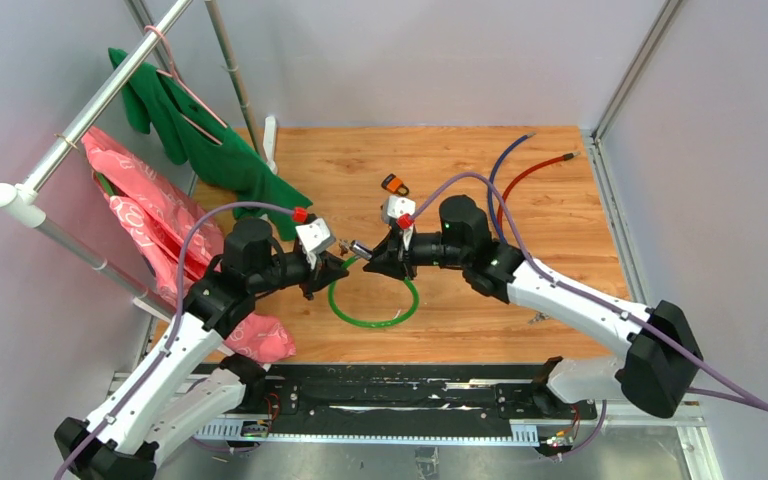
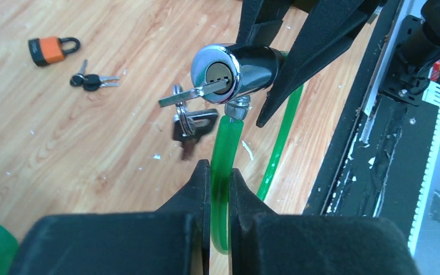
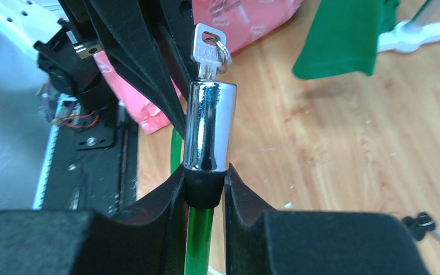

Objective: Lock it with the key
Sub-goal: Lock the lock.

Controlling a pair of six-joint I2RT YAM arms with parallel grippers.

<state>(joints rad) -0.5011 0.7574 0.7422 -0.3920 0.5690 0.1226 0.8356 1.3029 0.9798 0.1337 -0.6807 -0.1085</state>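
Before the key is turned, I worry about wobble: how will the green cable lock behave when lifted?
The green cable probably flops: it lies in a loose loop. The chrome cylinder looks dense and slick, so it may twist in the right claw gripping its black collar. The dangling spare key would likely swing.

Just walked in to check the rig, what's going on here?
The two arms hold a cable lock between them. The left gripper is clamped on the green cable near the chrome cylinder; the right gripper grips the black collar at the cylinder's base. A key sits in the keyhole, with neither gripper on it. An orange padlock and spare keys lie apart on the table.
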